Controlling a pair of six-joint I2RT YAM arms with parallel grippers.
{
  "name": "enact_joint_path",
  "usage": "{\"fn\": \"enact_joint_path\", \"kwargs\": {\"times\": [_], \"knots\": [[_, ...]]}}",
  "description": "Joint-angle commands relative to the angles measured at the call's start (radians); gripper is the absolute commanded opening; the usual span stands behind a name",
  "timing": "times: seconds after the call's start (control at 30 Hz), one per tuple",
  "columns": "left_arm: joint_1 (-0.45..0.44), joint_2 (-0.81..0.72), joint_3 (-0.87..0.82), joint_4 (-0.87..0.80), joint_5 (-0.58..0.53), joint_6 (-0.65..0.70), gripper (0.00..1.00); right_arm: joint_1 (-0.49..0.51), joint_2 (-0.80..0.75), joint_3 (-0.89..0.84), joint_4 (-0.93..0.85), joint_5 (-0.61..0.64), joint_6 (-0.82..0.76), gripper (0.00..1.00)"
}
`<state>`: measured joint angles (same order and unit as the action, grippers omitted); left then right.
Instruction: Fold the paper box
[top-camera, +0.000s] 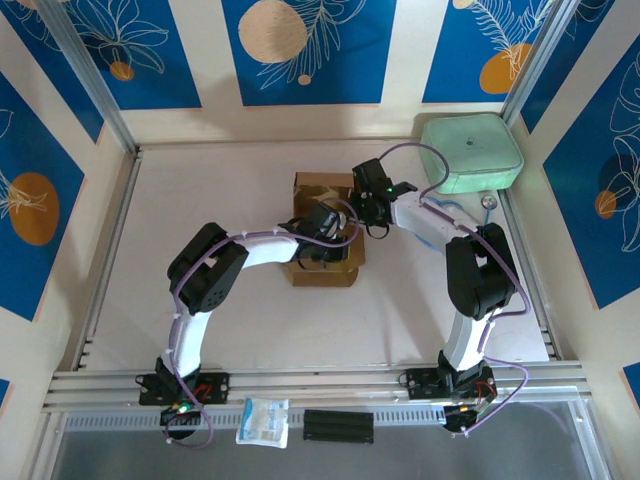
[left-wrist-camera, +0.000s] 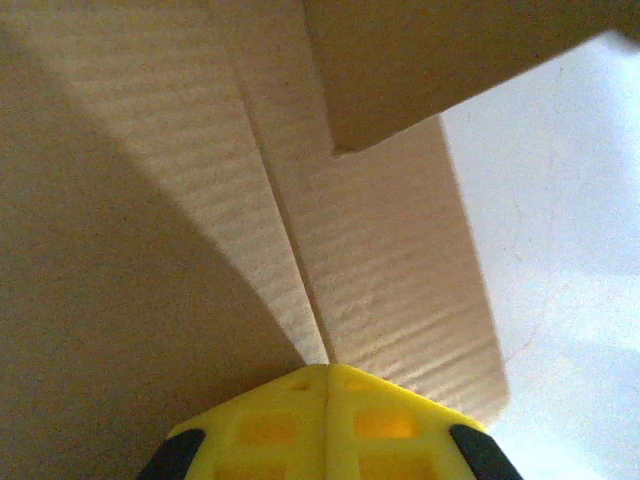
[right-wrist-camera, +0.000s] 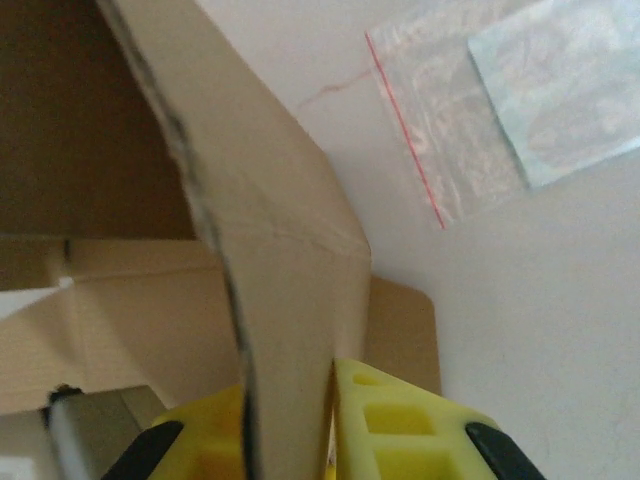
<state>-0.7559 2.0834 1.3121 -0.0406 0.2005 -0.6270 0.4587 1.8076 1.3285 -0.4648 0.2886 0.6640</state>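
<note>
Your left end effector (left-wrist-camera: 327, 378) sits clenched on a ribbed kraft flap, and your right end effector (right-wrist-camera: 300, 395) pinches another raised flap of the paper box (top-camera: 322, 188). The brown box lies at the middle of the pale surface (top-camera: 200, 200), with a rounded mint-green case (top-camera: 470, 152) beyond it.

Our left arm (top-camera: 210, 272) rises from its near-left base, elbow bent out to the left, forearm reaching right toward the middle, its jaws pressed together so the yellow fingers (left-wrist-camera: 270, 430) meet. Our right arm (top-camera: 478, 275) folds at the elbow and reaches left, jaws clamped on a flap of the paper box (right-wrist-camera: 290, 300).
</note>
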Motion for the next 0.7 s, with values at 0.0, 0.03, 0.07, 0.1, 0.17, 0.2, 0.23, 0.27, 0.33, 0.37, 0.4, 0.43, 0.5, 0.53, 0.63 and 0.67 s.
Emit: {"fn": "enact_joint_path", "kwargs": {"times": [0.0, 0.03, 0.07, 0.1, 0.17, 0.2, 0.23, 0.27, 0.33, 0.37, 0.4, 0.43, 0.5, 0.53, 0.63, 0.67], "knots": [[-0.005, 0.02, -0.009, -0.046, -0.024, 0.003, 0.0, 0.018, 0.018, -0.034, 0.029, 0.024, 0.031, 0.12], [-0.004, 0.013, -0.011, -0.047, -0.026, 0.003, 0.0, 0.02, 0.018, -0.04, 0.028, 0.031, 0.028, 0.11], [-0.005, 0.003, -0.017, -0.044, -0.026, 0.001, 0.0, 0.021, 0.018, -0.045, 0.028, 0.037, 0.027, 0.11], [-0.004, -0.008, -0.023, -0.04, -0.024, 0.0, 0.0, 0.023, 0.017, -0.046, 0.027, 0.042, 0.024, 0.1], [-0.003, -0.039, -0.042, -0.032, -0.024, -0.005, 0.04, 0.026, 0.013, -0.049, 0.026, 0.054, 0.015, 0.1], [-0.003, -0.056, -0.051, -0.03, -0.026, -0.008, 0.1, 0.026, 0.011, -0.049, 0.023, 0.059, 0.013, 0.09], [-0.004, -0.079, -0.061, -0.031, -0.021, -0.011, 0.19, 0.027, 0.009, -0.047, 0.021, 0.066, 0.01, 0.09], [-0.002, -0.103, -0.066, -0.04, -0.012, -0.011, 0.28, 0.026, 0.006, -0.047, 0.02, 0.07, 0.008, 0.09], [0.0, -0.163, -0.091, -0.064, -0.015, -0.005, 0.39, 0.026, 0.002, -0.047, 0.018, 0.073, 0.002, 0.09], [0.003, -0.201, -0.112, -0.074, -0.023, 0.001, 0.42, 0.027, 0.001, -0.046, 0.019, 0.075, 0.0, 0.08], [0.008, -0.233, -0.13, -0.084, -0.03, 0.004, 0.44, 0.028, 0.001, -0.046, 0.016, 0.076, -0.003, 0.08], [0.02, -0.281, -0.159, -0.092, -0.039, 0.004, 0.46, 0.029, 0.001, -0.044, 0.013, 0.078, -0.005, 0.08], [0.048, -0.355, -0.201, -0.106, -0.04, 0.0, 0.49, 0.031, 0.0, -0.045, 0.015, 0.084, -0.01, 0.08], [0.071, -0.394, -0.213, -0.124, -0.033, -0.006, 0.51, 0.031, 0.001, -0.042, 0.013, 0.086, -0.012, 0.08], [0.136, -0.487, -0.226, -0.173, -0.024, -0.01, 0.55, 0.034, 0.0, -0.04, 0.011, 0.094, -0.017, 0.08], [0.158, -0.515, -0.222, -0.187, -0.028, -0.011, 0.56, 0.034, -0.002, -0.04, 0.012, 0.095, -0.019, 0.08]]}}
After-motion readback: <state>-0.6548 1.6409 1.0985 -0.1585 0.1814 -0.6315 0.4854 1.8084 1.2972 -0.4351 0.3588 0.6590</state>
